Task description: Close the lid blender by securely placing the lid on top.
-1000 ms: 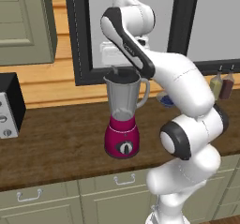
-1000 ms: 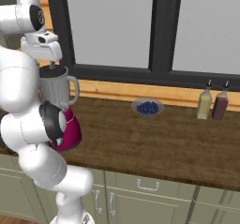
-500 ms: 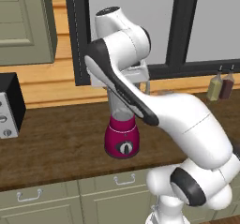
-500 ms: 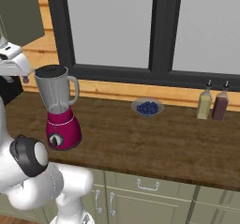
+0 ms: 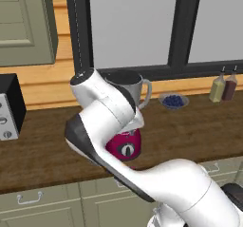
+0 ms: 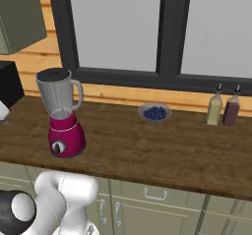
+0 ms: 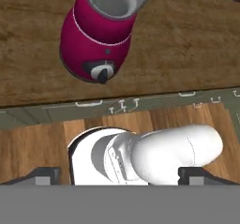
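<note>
Claw point(image 7: 120, 177) is open: in the hand view its two dark fingertips point(image 7: 44, 175) stand far apart at the bottom, with nothing between them. It looks down from above the front edge of the tabletop point(image 6: 167, 153), over the blender point(image 6: 61, 116) and the cabinet fronts below.

The blender stands upright near the left end of the tabletop, about midway between the front edge and the back wall, dial facing the front. In the right base view a dark round top, which I take for the lid point(image 6: 54, 74), sits at the rim of the jar. In the hand view the jar mouth is out of frame, so I cannot tell whether the lid is seated or even truly there.

My judgement is that the placing step is either just done or not confirmed. The next move calls for a check from above that the lid lies flat and centred on the rim, and a light press down if it sits crooked.

Elsewhere, a bowl of berries point(image 6: 155, 112) sits toward the back edge, well apart from the blender. Two bottles point(image 6: 222, 107) stand side by side near the back right. A black-and-white appliance point(image 5: 9, 107) stands at the far left. A dark-framed window point(image 6: 167, 32) fills the wall behind, and pale green cupboards point(image 6: 147, 204) run under the tabletop.
</note>
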### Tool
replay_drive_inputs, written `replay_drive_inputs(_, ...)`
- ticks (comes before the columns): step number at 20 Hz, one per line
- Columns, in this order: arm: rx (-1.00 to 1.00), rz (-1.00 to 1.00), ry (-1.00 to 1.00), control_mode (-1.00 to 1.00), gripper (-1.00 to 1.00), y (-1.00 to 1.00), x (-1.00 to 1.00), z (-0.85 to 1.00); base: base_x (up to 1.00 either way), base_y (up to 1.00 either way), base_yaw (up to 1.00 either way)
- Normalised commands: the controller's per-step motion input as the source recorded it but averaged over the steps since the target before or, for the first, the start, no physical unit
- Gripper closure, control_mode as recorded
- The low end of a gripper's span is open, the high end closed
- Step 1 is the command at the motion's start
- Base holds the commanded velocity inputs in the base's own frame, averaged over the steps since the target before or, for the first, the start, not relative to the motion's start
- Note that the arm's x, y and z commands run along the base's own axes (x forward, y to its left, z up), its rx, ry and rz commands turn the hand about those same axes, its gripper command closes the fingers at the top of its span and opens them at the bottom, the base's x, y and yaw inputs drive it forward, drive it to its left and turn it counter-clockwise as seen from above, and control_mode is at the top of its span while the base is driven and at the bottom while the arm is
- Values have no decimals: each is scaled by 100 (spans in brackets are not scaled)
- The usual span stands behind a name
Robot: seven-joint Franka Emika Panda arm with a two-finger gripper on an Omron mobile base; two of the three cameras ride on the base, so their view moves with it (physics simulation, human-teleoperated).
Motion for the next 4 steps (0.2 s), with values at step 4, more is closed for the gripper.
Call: replay_drive_inputs(4, 1, 1, 0, -100, -100, -1, -10, -13, 0, 0, 0)
